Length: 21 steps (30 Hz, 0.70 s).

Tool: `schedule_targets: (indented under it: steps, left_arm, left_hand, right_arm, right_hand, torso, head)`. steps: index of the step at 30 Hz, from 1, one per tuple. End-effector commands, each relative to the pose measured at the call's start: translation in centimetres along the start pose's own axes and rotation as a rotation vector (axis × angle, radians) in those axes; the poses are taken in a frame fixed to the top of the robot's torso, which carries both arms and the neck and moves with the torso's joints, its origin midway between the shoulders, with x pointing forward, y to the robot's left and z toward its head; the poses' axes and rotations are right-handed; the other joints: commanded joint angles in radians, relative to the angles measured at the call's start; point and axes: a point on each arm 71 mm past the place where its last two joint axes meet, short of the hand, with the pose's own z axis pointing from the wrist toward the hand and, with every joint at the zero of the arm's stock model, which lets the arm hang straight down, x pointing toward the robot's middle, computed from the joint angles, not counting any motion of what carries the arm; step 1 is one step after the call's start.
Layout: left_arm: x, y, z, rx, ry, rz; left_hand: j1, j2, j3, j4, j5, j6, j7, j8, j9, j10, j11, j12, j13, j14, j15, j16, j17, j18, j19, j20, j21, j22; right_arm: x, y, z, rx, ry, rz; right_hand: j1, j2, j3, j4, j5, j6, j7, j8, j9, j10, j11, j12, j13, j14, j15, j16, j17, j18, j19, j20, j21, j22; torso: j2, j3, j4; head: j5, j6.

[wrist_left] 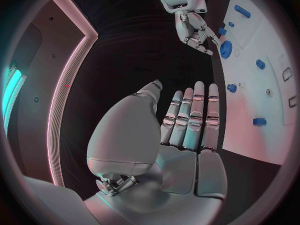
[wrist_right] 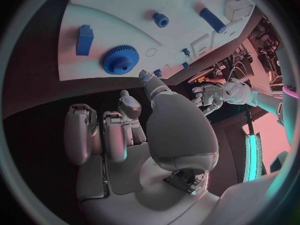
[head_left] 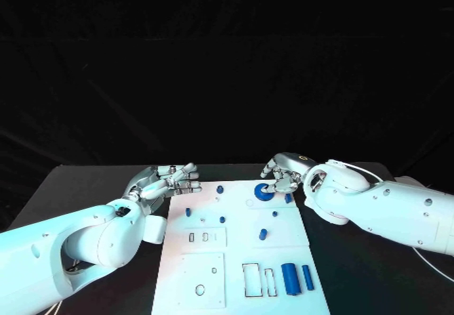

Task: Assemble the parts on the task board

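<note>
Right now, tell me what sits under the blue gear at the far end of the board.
The blue gear lies flat on the white task board, beside the right hand. Its toothed disc covers whatever lies beneath it, so a peg or hole there cannot be seen.

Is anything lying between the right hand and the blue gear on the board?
No. In the right wrist view, the right hand reaches toward the blue gear mostly over bare dark table.

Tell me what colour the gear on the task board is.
Blue. The gear shows best in the right wrist view, lying on the white task board.
</note>
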Motion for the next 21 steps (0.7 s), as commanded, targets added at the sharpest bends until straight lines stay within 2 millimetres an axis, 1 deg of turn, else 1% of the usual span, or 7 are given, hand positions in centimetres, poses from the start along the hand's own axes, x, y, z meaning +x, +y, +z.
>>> schedule_targets:
  steps: [1,4,6,9,11,15,21]
  left_arm:
    - [0.3,-0.1,0.0,0.002,0.022,-0.009]
    - [0.2,-0.1,0.0,0.0,0.021,-0.009]
    - [0.2,-0.1,0.0,-0.001,0.021,-0.009]
    - [0.1,-0.1,0.0,-0.002,0.021,-0.009]
    - [0.1,-0.1,0.0,-0.002,0.02,-0.008]
    - [0.1,-0.1,0.0,-0.002,0.021,-0.009]
    - [0.0,-0.1,0.0,-0.003,0.016,-0.007]
  left_hand:
    - [0.003,0.007,-0.003,-0.004,0.001,-0.002,0.008,-0.005,0.0,-0.006,-0.001,-0.005,-0.001,0.001,0.006,-0.006,0.001,0.013,0.003,0.004,-0.005,-0.001]
    - [0.004,0.007,-0.003,-0.005,0.001,-0.003,0.008,-0.005,0.0,-0.007,-0.001,-0.006,-0.001,0.001,0.006,-0.006,0.001,0.013,0.003,0.004,-0.005,-0.001]
    - [0.004,0.007,-0.003,-0.005,0.001,-0.003,0.008,-0.005,0.0,-0.007,-0.001,-0.006,-0.001,0.001,0.006,-0.006,0.001,0.013,0.003,0.004,-0.005,-0.001]
    - [0.004,0.007,-0.003,-0.005,0.001,-0.003,0.008,-0.006,0.0,-0.007,0.0,-0.006,-0.001,0.001,0.006,-0.007,0.002,0.013,0.003,0.004,-0.005,-0.002]
    - [0.004,0.007,-0.003,-0.005,0.001,-0.003,0.008,-0.006,0.0,-0.008,0.0,-0.007,-0.001,0.001,0.006,-0.007,0.002,0.013,0.003,0.005,-0.005,-0.002]
    - [0.005,0.007,-0.004,-0.005,0.0,-0.004,0.008,-0.007,-0.001,-0.009,0.0,-0.007,-0.001,0.001,0.006,-0.008,0.002,0.013,0.003,0.005,-0.005,-0.002]
    - [0.005,0.007,-0.004,-0.005,0.0,-0.006,0.008,-0.008,-0.001,-0.01,0.0,-0.009,-0.001,0.001,0.007,-0.008,0.002,0.013,0.002,0.005,-0.006,-0.002]
  right_arm:
    - [0.6,-0.5,0.2,0.031,0.064,0.017]
    - [0.9,-0.6,0.3,0.037,0.073,0.009]
    - [1.1,-0.6,0.3,0.036,0.077,0.001]
    - [1.4,-0.7,0.4,0.038,0.083,-0.006]
    - [1.5,-0.8,0.5,0.041,0.085,-0.01]
    - [1.7,-1.1,0.7,0.05,0.089,-0.012]
    - [1.9,-1.0,0.8,0.049,0.096,-0.011]
  right_hand:
    - [0.012,-0.002,-0.004,0.007,-0.002,-0.01,-0.001,0.004,0.001,0.007,0.0,0.02,0.02,0.088,0.008,0.006,0.188,-0.017,0.008,0.0,0.004,0.037]
    - [0.014,-0.002,-0.006,0.011,-0.003,-0.013,0.0,0.005,0.003,0.012,0.001,0.039,0.041,0.089,0.009,0.007,0.191,-0.018,0.009,0.001,0.005,0.039]
    - [0.016,0.0,-0.007,0.013,-0.003,-0.013,0.0,0.006,0.003,0.018,0.002,0.055,0.057,0.09,0.009,0.008,0.195,-0.018,0.01,0.002,0.006,0.041]
    - [0.017,0.001,-0.008,0.015,-0.003,-0.013,0.0,0.007,0.004,0.022,0.002,0.066,0.068,0.09,0.01,0.01,0.199,-0.018,0.01,0.002,0.007,0.042]
    - [0.018,0.001,-0.008,0.016,-0.003,-0.013,0.0,0.008,0.005,0.023,0.002,0.07,0.072,0.091,0.01,0.01,0.199,-0.018,0.01,0.002,0.007,0.043]
    - [0.018,0.002,-0.009,0.018,-0.001,-0.013,0.001,0.009,0.005,0.024,0.002,0.076,0.079,0.091,0.01,0.011,0.202,-0.019,0.011,0.003,0.007,0.044]
    - [0.019,0.003,-0.011,0.022,0.001,-0.01,0.0,0.013,0.007,0.032,0.002,0.095,0.098,0.092,0.01,0.012,0.205,-0.019,0.011,0.003,0.007,0.045]
  torso:
    - [0.001,-0.0007,0.0017]
    - [0.001,-0.0007,0.0007]
    - [0.001,-0.0011,0.0]
    - [0.001,-0.001,-0.001]
    - [0.001,-0.0009,-0.001]
    - [0.001,-0.0012,0.0025]
    - [0.002,-0.0002,0.0]
  head:
    - [-0.01,0.002]
    - [-0.007,0.0]
    - [-0.007,0.001]
    - [-0.007,0.0]
    - [-0.008,-0.001]
    - [-0.01,-0.004]
    - [-0.007,-0.006]
